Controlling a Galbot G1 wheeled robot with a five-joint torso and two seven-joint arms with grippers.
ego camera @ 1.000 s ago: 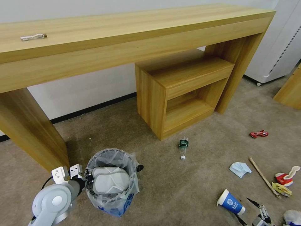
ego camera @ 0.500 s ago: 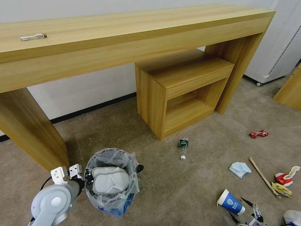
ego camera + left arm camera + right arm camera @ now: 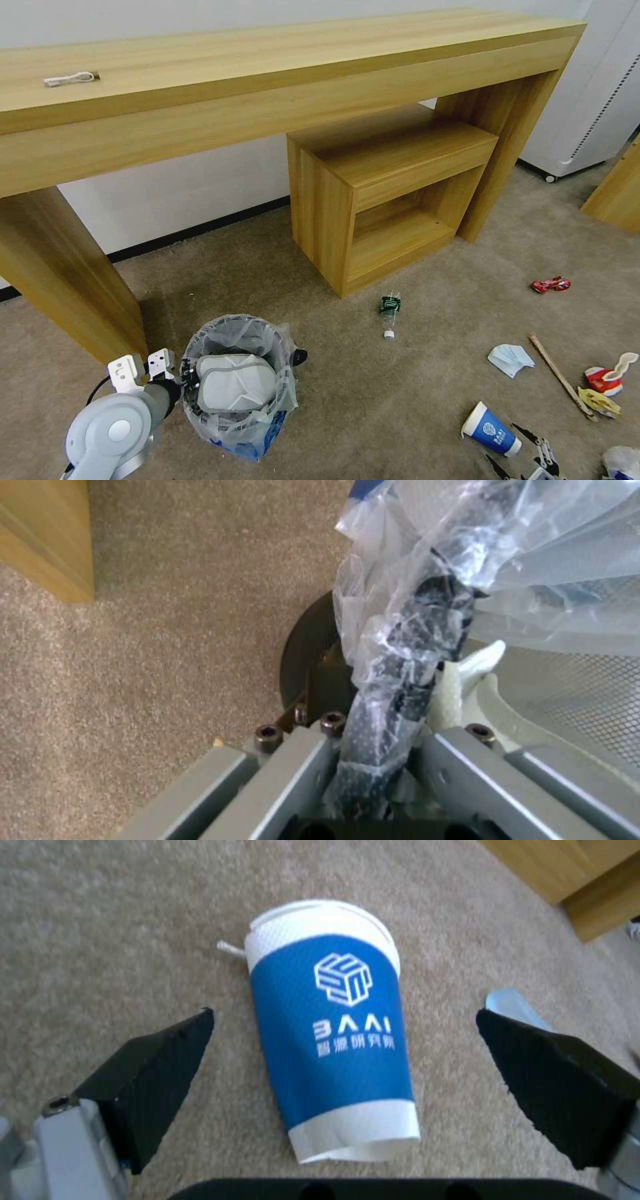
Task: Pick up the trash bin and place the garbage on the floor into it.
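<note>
Bin [image 3: 233, 321] down on the carpet floor [image 3: 373, 400], close to the leg of the big wooden desk [image 3: 267, 87]. Lined with a crinkly clear bag. One white slipper [image 3: 235, 390] lying inside on top.

Left gripper [image 3: 380, 750] clamped tight on the bin's rim, with the wire and the plastic bag pinched together between the grey fingers. Likely held this way to keep the bin steady and ready to lift or carry.

Right gripper [image 3: 343, 1014] low over the floor, far from the bin on the robot's right. Black fingers spread wide apart, one on each side of the blue and white paper cup [image 3: 333, 1040], not touching it. Cup tipped over on its side, so a squeeze across its middle looks like the easy way to grab it. Soft paper, though, so probably easy to squash.

More litter lying about on the carpet: a crushed bottle [image 3: 389, 312] near the low shelf, a red wrapper [image 3: 551, 285], a pale blue face mask, a wooden stick [image 3: 562, 377] and a red cup [image 3: 603, 380]. Lots left to pick up.
</note>
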